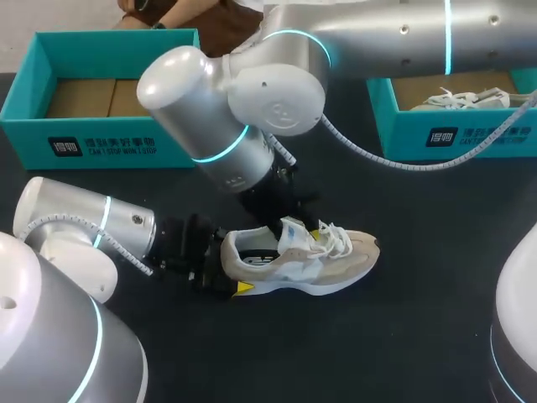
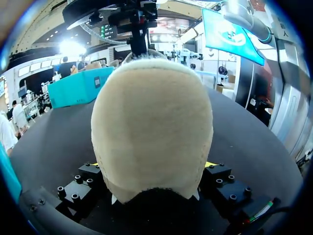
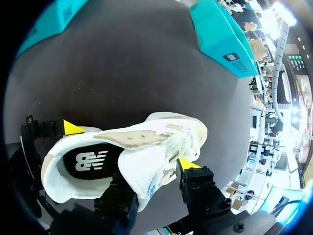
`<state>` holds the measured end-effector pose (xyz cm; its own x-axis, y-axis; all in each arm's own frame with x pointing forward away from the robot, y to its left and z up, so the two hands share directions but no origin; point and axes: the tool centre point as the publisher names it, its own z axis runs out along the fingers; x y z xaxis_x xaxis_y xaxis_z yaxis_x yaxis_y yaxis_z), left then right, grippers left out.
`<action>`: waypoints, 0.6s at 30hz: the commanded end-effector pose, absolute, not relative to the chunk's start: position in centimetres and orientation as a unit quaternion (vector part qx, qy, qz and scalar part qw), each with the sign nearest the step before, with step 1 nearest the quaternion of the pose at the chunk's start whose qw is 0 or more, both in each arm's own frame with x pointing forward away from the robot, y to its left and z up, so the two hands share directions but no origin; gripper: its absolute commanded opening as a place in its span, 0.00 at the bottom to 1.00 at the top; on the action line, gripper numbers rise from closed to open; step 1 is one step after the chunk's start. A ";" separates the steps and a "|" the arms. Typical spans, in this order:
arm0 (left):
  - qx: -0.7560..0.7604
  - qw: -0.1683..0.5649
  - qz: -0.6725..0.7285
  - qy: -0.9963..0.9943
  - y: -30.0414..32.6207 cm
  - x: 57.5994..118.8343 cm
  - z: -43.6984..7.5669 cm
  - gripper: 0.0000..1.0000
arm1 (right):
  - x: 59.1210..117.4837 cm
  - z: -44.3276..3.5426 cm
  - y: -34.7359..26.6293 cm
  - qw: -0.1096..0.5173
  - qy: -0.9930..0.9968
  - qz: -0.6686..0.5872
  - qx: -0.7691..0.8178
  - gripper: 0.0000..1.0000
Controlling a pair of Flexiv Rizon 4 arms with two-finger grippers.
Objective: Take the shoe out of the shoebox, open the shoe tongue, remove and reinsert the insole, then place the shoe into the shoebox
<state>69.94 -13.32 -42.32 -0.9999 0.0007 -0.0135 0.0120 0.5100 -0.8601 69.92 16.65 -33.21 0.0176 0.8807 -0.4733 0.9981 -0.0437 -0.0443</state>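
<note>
Logging print first: what shows? (A)

White logo on the dark insole (image 3: 90,159). White characters on a dark label on the shoebox with cardboard (image 1: 101,138), same on the second shoebox (image 1: 453,130). Not transcribed. (B)

Surface? (A)

Dark bench (image 1: 419,336). On it the shoe (image 1: 310,260) stands on its sole, heel inside the left tool (image 2: 154,169), which is clamped on it from both sides, toe pointing away. The right tool (image 3: 154,174) sits over the raised tongue (image 1: 294,232). Both boxes lie well beyond the tools, and the second holds another shoe (image 1: 457,99). (B)

Obscured? (A)

Heel fills the left wrist view. The right tool is parted. Cannot tell whether it is closing. (B)
</note>
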 end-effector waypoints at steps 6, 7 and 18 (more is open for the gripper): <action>0.004 0.006 -0.493 0.870 -13.3 70.1 -42.4 0.00 | 69.0 -30.3 16.2 0.172 0.621 -0.154 0.749 0.11; 0.004 0.006 -0.493 0.870 -13.3 70.1 -42.4 0.00 | 69.1 -30.3 15.9 0.175 0.618 -0.152 0.751 0.04; 0.004 0.006 -0.493 0.870 -13.3 70.1 -42.4 0.00 | 70.8 -31.6 10.6 0.179 0.602 -0.143 0.765 0.00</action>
<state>69.95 -13.33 -42.31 -0.9999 0.0006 -0.0135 0.0119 0.5098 -0.8602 70.99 12.39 -31.19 0.0713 0.8708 -0.4865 0.9974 -0.0656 0.0288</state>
